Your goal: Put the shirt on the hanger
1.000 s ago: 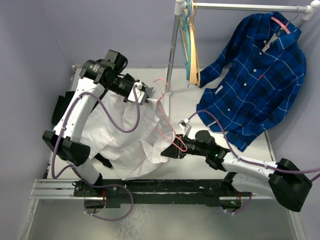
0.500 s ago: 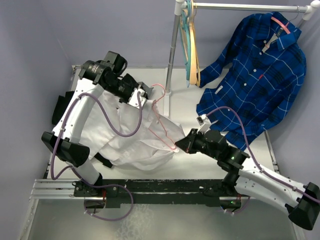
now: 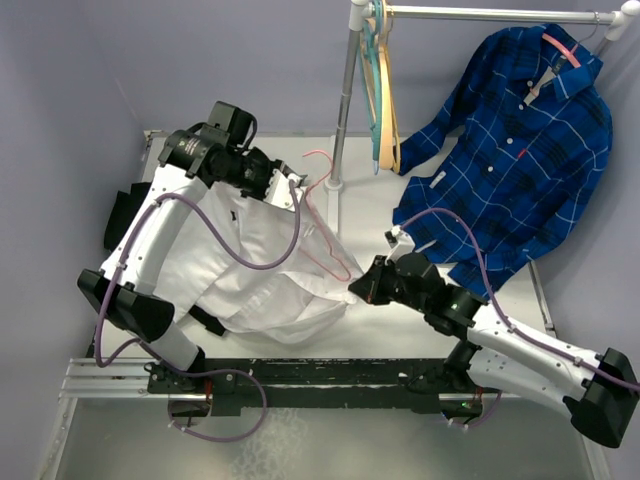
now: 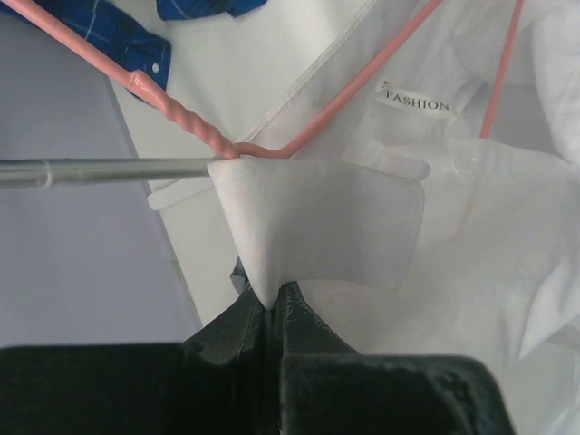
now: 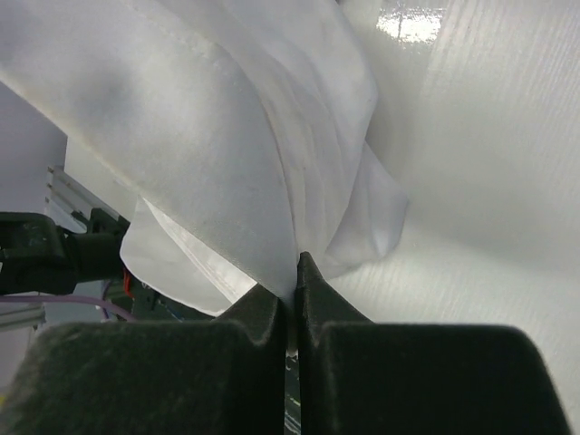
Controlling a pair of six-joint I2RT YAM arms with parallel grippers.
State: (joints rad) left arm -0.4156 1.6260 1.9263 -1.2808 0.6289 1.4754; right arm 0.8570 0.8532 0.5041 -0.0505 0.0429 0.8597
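The white shirt (image 3: 255,270) hangs bunched between my two grippers over the table's left half. The thin pink hanger (image 3: 322,232) lies partly inside it, its hook at the collar end near the rack pole. My left gripper (image 3: 290,188) is shut on the shirt's collar (image 4: 322,231), right beside the hanger's twisted neck (image 4: 195,122). My right gripper (image 3: 362,290) is shut on the shirt's lower right edge (image 5: 227,181), near the hanger's lower corner. The hanger's left side is hidden under fabric.
A blue plaid shirt (image 3: 520,150) hangs on a pink hanger from the rack rail (image 3: 490,13) at the right. Teal and tan hangers (image 3: 380,90) hang by the rack pole (image 3: 345,100). A black garment (image 3: 122,212) lies at the table's left edge.
My right gripper drew back right, pulling the shirt's edge with it. My left gripper shifted a little with the collar. The shirt spread wider over the hanger.
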